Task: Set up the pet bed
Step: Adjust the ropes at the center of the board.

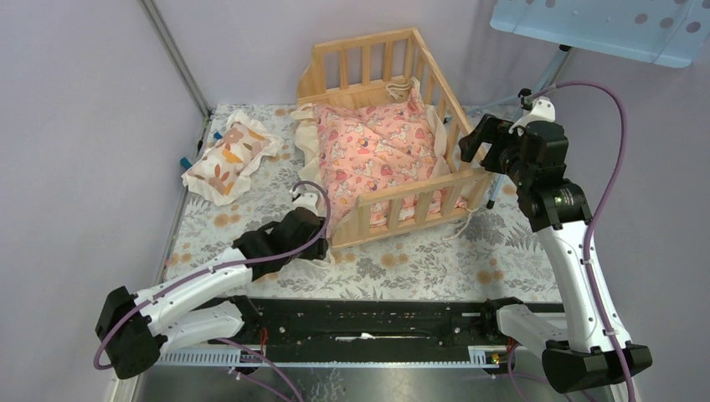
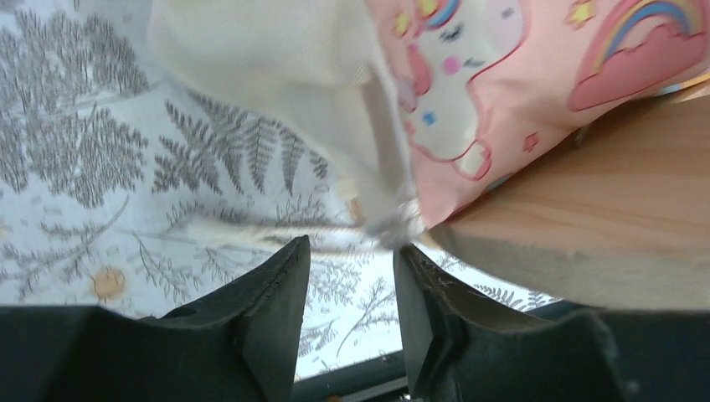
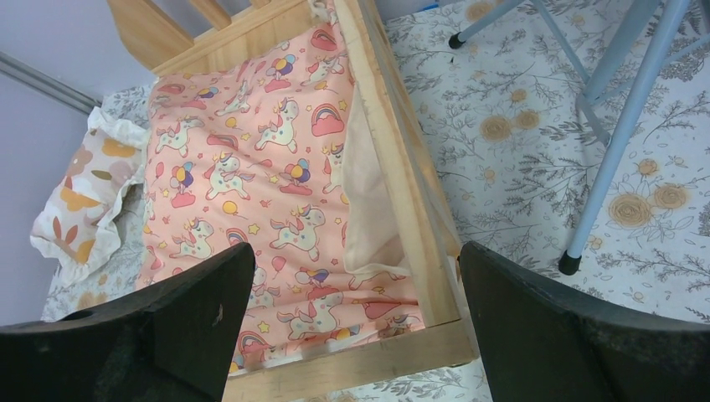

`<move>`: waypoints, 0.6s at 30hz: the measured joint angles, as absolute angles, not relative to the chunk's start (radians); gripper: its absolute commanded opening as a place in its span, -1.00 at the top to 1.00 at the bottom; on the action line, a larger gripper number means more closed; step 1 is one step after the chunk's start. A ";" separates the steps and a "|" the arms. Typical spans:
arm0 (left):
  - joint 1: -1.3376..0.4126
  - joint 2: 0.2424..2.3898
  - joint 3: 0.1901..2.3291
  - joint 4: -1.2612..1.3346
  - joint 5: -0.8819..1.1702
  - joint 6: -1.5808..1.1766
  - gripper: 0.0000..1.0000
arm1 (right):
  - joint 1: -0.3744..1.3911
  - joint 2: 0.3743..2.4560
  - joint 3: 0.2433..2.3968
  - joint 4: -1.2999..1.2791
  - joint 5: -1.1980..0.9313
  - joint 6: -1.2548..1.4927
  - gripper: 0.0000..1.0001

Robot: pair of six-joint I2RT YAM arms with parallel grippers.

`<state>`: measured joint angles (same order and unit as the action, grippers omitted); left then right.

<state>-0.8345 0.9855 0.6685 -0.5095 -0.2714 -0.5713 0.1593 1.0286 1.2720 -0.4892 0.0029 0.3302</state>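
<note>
The pet bed (image 1: 393,63), a light wooden frame with slatted rails, stands at the back middle of the table. The pink patterned cushion (image 1: 377,151) lies inside it, its cream ruffle hanging over the left edge. My left gripper (image 1: 311,201) is open at the bed's front left corner, just below the hanging ruffle (image 2: 285,67) and beside the wooden base (image 2: 603,226). My right gripper (image 1: 470,144) is open and empty, hovering above the bed's right rail (image 3: 402,167). The cushion also shows in the right wrist view (image 3: 251,167).
A small cream pillow with orange leaf prints (image 1: 230,155) lies on the floral cloth (image 1: 435,260) left of the bed. A light blue stand (image 1: 603,25) rises at the back right, its legs (image 3: 619,142) close to the bed.
</note>
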 measured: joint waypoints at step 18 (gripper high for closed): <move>-0.837 0.905 0.496 -0.466 -0.249 -0.794 0.56 | 0.159 1.047 1.272 -0.484 -0.047 0.332 -0.99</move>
<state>-0.8371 0.9047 0.4957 -0.4656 -0.2489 -0.7940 0.1593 1.0473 1.2716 -0.4835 -0.0467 0.3325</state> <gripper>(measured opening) 0.222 0.993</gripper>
